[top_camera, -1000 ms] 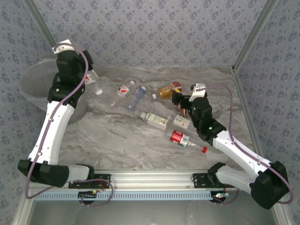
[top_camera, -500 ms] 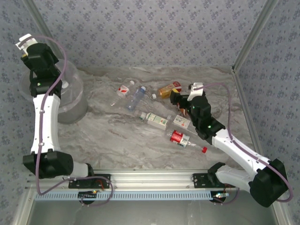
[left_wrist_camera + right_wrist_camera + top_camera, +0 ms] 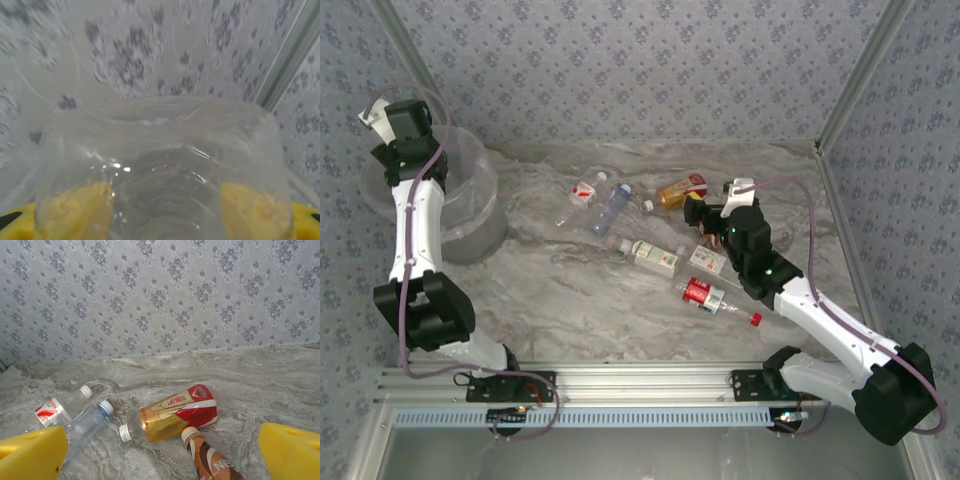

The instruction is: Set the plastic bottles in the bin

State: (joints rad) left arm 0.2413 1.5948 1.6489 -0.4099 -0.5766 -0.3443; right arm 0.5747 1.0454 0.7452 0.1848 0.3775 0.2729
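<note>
Marbled table [image 3: 600, 300], papered walls [image 3: 650, 70]: left gripper [image 3: 160, 220] apparently holds bottle [image 3: 160, 150], right gripper [image 3: 161, 452] wide.

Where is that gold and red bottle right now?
In the overhead view the gold-and-red bottle lies on its side toward the back of the table, right of centre, between the bluish bottle and the right gripper.

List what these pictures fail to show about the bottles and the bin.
- Left wrist view: the clear bottle between the jaws is too near and blurred; label and cap unseen.
- Top view: the bin hides its contents behind a cloudy wall and the left arm.
- Right wrist view: the brown bottle is cut off by the bottom edge.
</note>
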